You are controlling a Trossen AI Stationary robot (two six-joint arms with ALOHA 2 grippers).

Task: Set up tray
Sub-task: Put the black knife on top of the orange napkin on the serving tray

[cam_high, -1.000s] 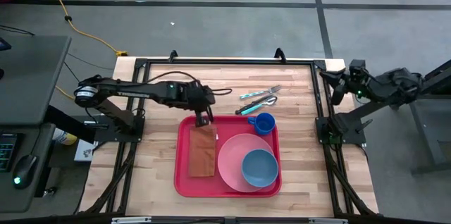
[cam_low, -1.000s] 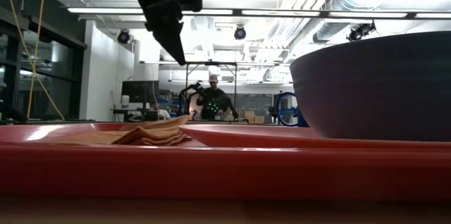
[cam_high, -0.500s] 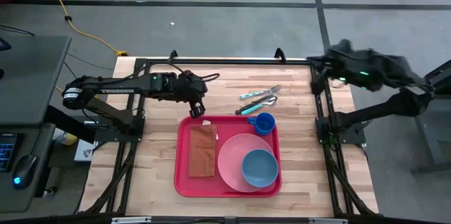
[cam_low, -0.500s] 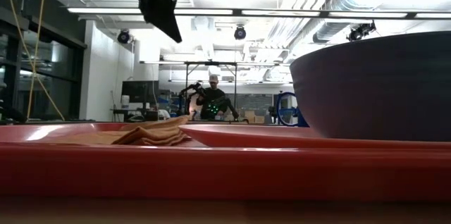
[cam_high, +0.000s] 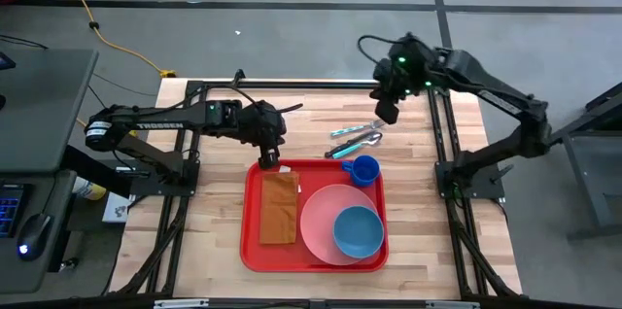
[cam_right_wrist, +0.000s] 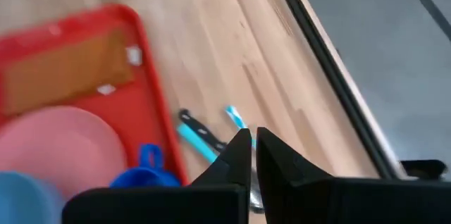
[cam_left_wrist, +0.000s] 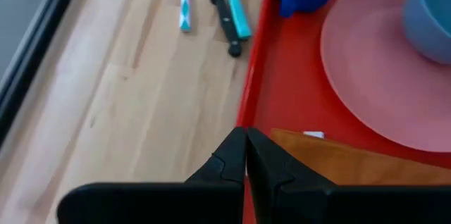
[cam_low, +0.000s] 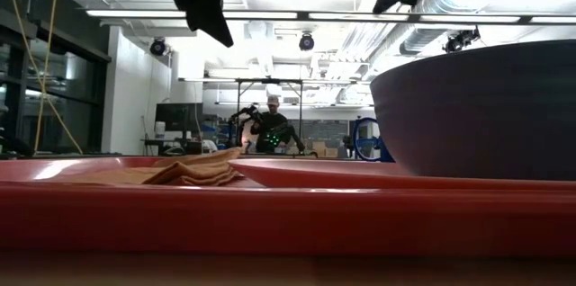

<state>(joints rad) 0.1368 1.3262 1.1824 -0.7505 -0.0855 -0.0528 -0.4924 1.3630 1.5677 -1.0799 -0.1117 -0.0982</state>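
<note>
The red tray (cam_high: 251,243) lies on the wooden table. On it are a folded brown napkin (cam_high: 279,208) on the left, a pink plate (cam_high: 319,220) with a blue bowl (cam_high: 358,231) on it, and a blue cup (cam_high: 364,170) in the far right corner. My left gripper (cam_high: 267,158) is shut and empty, above the tray's far left rim (cam_left_wrist: 248,104). My right gripper (cam_high: 387,110) is shut and empty, in the air over the table's far side, just beyond the utensils (cam_high: 358,136).
Several utensils with teal and dark handles (cam_left_wrist: 229,13) lie on the wood beyond the tray's far edge; they also show in the right wrist view (cam_right_wrist: 201,141). A black frame (cam_high: 442,134) borders the table. Bare wood (cam_high: 214,202) lies left of the tray.
My left gripper has risen off the napkin's far end a little, staying over the tray's far rim. The napkin stays flat on the tray. My right arm has swung in from the table's right edge to above the utensils.
</note>
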